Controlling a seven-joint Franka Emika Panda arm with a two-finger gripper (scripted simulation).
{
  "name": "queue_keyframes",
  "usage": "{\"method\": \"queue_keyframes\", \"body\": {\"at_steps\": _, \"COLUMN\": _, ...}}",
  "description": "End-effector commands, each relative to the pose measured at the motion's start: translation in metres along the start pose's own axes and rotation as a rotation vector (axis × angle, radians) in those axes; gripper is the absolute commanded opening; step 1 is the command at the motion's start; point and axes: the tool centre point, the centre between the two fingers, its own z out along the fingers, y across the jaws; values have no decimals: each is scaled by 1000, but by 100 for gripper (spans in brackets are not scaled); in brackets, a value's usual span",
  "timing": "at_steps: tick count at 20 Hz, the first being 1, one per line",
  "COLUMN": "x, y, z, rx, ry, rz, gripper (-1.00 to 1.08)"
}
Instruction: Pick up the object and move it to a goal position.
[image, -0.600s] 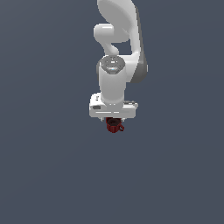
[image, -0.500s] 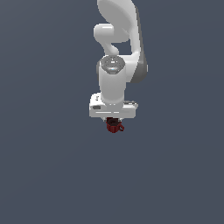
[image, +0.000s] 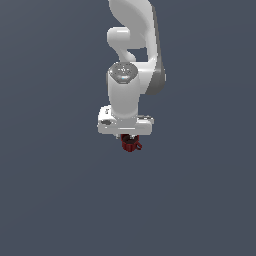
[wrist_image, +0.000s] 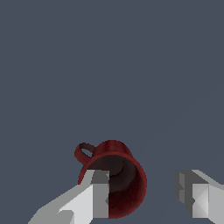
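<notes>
While your hand (wrist_image: 142, 197) stands with fingers apart, note one dark red mug (wrist_image: 114, 178) below them: partly under one finger (wrist_image: 98, 192), mouth facing the wrist, loop handle (wrist_image: 83, 152) outward

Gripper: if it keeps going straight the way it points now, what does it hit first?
Probably the dark red mug. The open gripper points down with one finger over the mug's mouth, the other clear beside it. Depth is unclear.

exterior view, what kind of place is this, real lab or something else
Most likely a bare simulated scene, not a real lab: a flat, featureless grey ground with no walls or furniture, a smooth white arm, and one red mug below the open gripper fingers.
</notes>
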Motion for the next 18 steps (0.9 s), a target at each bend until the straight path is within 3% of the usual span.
{"method": "queue_keyframes", "body": {"at_steps": 1, "x": 0, "y": -1, "z": 1, "rx": -1, "ry": -6, "rz": -4, "gripper": 28}}
{"method": "queue_keyframes", "body": {"at_steps": 9, "x": -6, "y": -12, "z": 12, "rx": -23, "ry": -77, "rz": -49, "gripper": 28}}
{"method": "queue_keyframes", "body": {"at_steps": 18, "x": -24, "y": -35, "z": 37, "rx": -85, "ry": -249, "rz": -152, "gripper": 28}}
